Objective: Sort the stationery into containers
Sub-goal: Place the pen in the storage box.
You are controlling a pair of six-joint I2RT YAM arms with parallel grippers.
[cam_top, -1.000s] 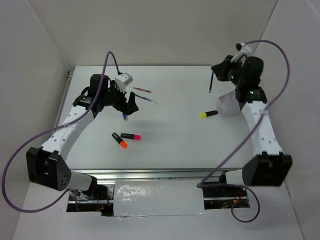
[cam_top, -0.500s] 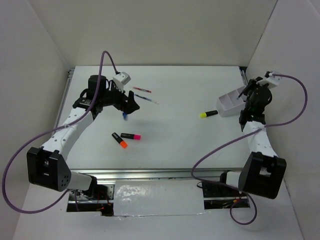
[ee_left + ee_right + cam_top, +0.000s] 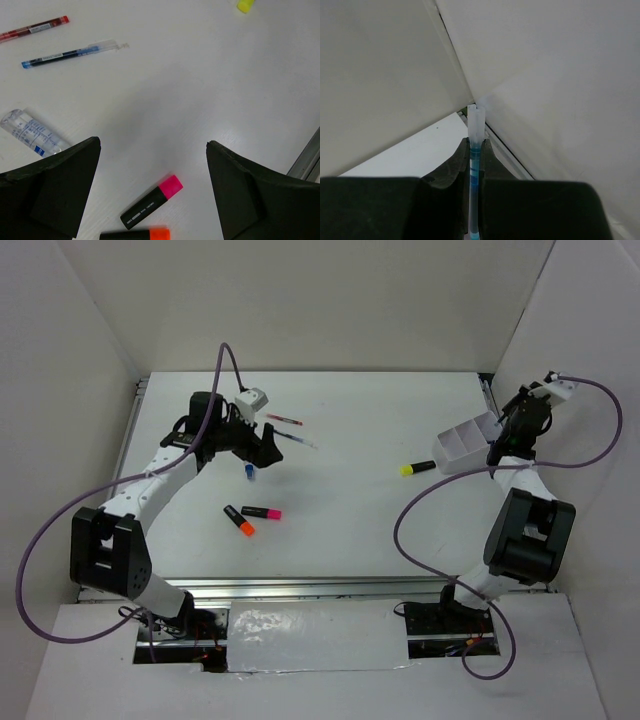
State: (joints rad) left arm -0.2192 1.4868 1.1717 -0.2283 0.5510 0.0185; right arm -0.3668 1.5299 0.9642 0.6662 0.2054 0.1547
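Top view: you are looking at a sort that appears to be at an early stage. The white divided box (image 3: 462, 445) is sitting at the table's right side, and its contents are too small to read. The yellow highlighter (image 3: 418, 468) is lying just beside it. The pink highlighter (image 3: 262, 512), orange highlighter (image 3: 240, 521), red pen (image 3: 283, 419), blue pen (image 3: 298, 440) and blue-capped marker (image 3: 249, 471) are lying loose on the left.

Left wrist view: the left gripper (image 3: 153, 145) is hovering over these with its jaws wide apart, gripping nothing.

Right wrist view: the right gripper (image 3: 475, 150) is clamping a second thin blue pen (image 3: 476, 120), aiming it at the wall corner.
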